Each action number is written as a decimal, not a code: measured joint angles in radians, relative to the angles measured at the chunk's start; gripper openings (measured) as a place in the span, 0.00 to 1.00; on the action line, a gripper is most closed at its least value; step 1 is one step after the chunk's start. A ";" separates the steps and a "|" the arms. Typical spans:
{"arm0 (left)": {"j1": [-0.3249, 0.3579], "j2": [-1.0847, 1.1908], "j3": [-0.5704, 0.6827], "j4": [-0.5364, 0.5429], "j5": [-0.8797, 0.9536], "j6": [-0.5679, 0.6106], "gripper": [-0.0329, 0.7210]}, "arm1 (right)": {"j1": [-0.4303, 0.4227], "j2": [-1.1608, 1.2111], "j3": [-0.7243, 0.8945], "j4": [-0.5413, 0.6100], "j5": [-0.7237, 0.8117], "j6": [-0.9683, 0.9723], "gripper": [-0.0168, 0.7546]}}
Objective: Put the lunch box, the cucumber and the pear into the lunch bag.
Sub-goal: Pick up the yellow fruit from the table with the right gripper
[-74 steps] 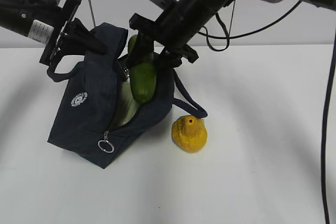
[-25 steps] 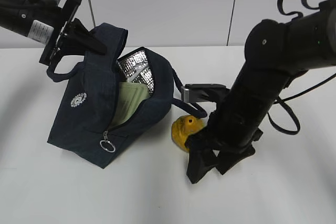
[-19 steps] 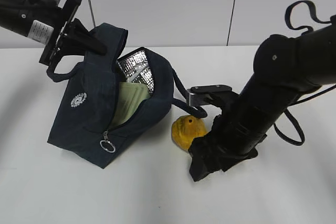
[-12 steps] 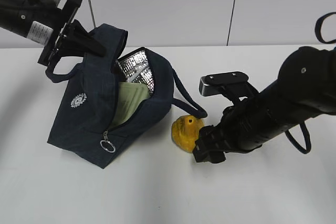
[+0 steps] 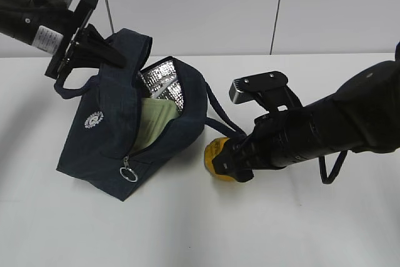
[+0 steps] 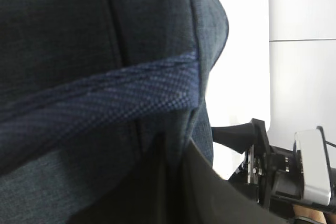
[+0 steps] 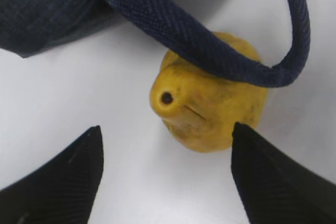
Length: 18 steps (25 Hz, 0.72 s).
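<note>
The navy lunch bag (image 5: 112,132) leans on the table with its mouth open and silver lining showing. Inside it I see the pale green lid of the lunch box (image 5: 154,123). The cucumber is hidden. My left gripper (image 5: 103,51) is shut on the lunch bag's top edge; navy fabric (image 6: 105,51) fills the left wrist view. The yellow pear (image 7: 210,114) lies on the table beside the bag, with a bag handle (image 7: 210,51) draped over it. My right gripper (image 7: 166,129) is open, low at the pear (image 5: 215,154), one fingertip on each side, not touching it.
The white table (image 5: 94,229) runs out in front of and to the right of the bag. A zipper ring pull (image 5: 126,174) hangs at the bag's front corner. My right arm (image 5: 325,129) lies low across the right side of the table.
Three seconds ago the right gripper was at the bag's mouth with the cucumber, which no longer shows. Over the last second that arm dropped and swung to the pear. The left arm stayed still.
</note>
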 joint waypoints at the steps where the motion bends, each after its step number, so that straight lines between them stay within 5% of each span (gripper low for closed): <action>1: 0.000 0.000 0.000 0.000 0.000 0.000 0.05 | 0.000 0.000 0.000 0.012 -0.003 -0.016 0.77; 6: 0.000 0.000 0.000 0.002 0.000 0.000 0.05 | 0.000 0.000 0.004 0.041 -0.007 -0.083 0.86; 13: 0.000 0.000 0.000 0.003 0.000 0.000 0.05 | 0.000 0.028 -0.014 0.237 0.000 -0.302 0.87; 18: 0.000 0.000 0.000 0.003 0.000 0.000 0.05 | 0.000 0.090 -0.050 0.270 0.005 -0.331 0.83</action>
